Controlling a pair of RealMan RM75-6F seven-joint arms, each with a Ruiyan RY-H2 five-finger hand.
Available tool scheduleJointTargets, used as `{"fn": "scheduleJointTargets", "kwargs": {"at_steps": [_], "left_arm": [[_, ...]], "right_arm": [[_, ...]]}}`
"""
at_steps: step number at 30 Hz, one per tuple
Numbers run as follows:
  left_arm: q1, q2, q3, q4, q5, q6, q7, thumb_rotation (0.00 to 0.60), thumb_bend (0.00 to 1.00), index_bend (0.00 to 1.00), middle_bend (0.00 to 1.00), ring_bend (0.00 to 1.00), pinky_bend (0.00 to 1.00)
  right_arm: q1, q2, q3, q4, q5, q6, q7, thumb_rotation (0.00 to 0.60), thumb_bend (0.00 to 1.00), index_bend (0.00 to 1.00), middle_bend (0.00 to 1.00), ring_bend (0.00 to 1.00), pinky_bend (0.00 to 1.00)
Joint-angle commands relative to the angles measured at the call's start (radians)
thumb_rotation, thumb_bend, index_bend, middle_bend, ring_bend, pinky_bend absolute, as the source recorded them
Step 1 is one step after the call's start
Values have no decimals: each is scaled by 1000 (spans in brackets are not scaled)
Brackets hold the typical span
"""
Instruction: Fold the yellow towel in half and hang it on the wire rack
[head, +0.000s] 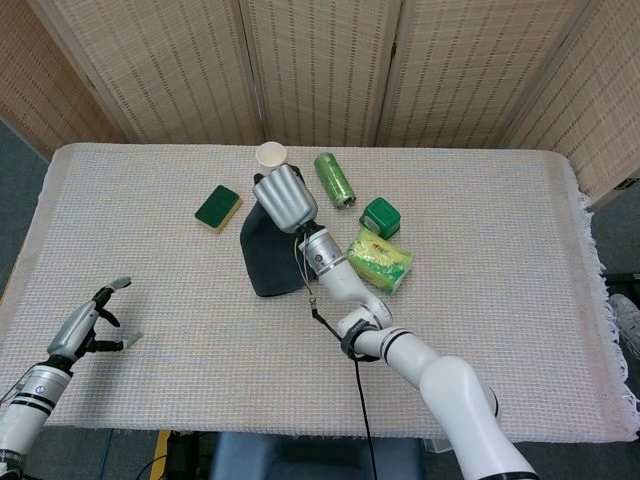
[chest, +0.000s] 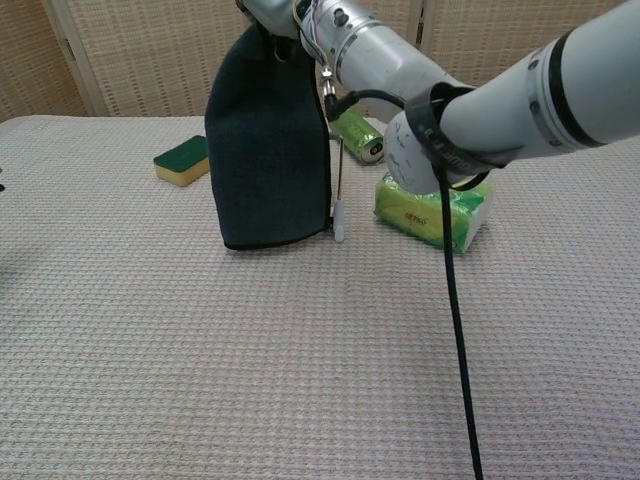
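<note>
A table (head: 520, 300) covered in a pale woven cloth fills the view. Near its middle a dark towel (chest: 268, 150) hangs from my right hand in front of the wire rack (chest: 338, 195); the task calls it yellow, but in both views it looks charcoal. Its lower edge reaches the table, and only one thin rack leg shows beside it.

My right hand (head: 284, 197) holds the towel's upper end well above the rack's upper bar. I think its fingers are curled over the cloth there, but the chest view cuts the hand off, so I cannot tell how firmly it is gripping. My left hand (head: 88, 325) rests open and empty, fingers apart, at the near left edge, well apart from everything.

The risks I see: once the towel is over the rack, if I lift away while cloth is caught in my fingers, the towel slides off or the light rack tips. The rack could fall toward the tissue pack (head: 380, 262) just beside it or the green can (head: 334, 179) behind.
</note>
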Motion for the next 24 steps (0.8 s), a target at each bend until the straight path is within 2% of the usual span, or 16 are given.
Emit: {"fn": "scheduleJointTargets", "kwargs": {"at_steps": [1, 4, 6, 8, 13, 16, 24], "left_arm": [[3, 3, -1, -2, -2, 2, 1, 600, 282, 16, 127, 70, 467], [5, 6, -1, -4, -3, 2, 2, 600, 282, 16, 127, 70, 467], [5, 7, -2, -6, -3, 2, 4, 600, 282, 16, 127, 70, 467], [6, 8, -3, -8, -1, 3, 5, 600, 282, 16, 127, 70, 467], [3, 9, -4, -13, 2, 1, 19, 600, 282, 16, 127, 70, 467], [3, 14, -7, -18, 2, 4, 23, 600, 282, 16, 127, 70, 467], [-3, 13, -17, -23, 4, 18, 81, 600, 282, 16, 127, 70, 463]], "right_arm": [[17, -21, 8, 31, 15, -14, 9, 600, 443, 377, 917, 1000, 1000], [22, -28, 9, 43, 20, -16, 22, 600, 437, 145, 916, 1000, 1000], [20, -27, 5, 44, 18, -14, 32, 600, 435, 47, 915, 1000, 1000], [14, -24, 2, 39, 20, -11, 40, 600, 434, 2, 909, 1000, 1000], [-16, -1, -17, -2, 10, 10, 54, 600, 432, 0, 897, 1000, 1000], [-54, 32, -32, -63, -2, 46, 60, 600, 432, 0, 893, 1000, 1000], [-249, 205, -82, -400, 9, 143, 14, 600, 432, 0, 890, 1000, 1000]]}}
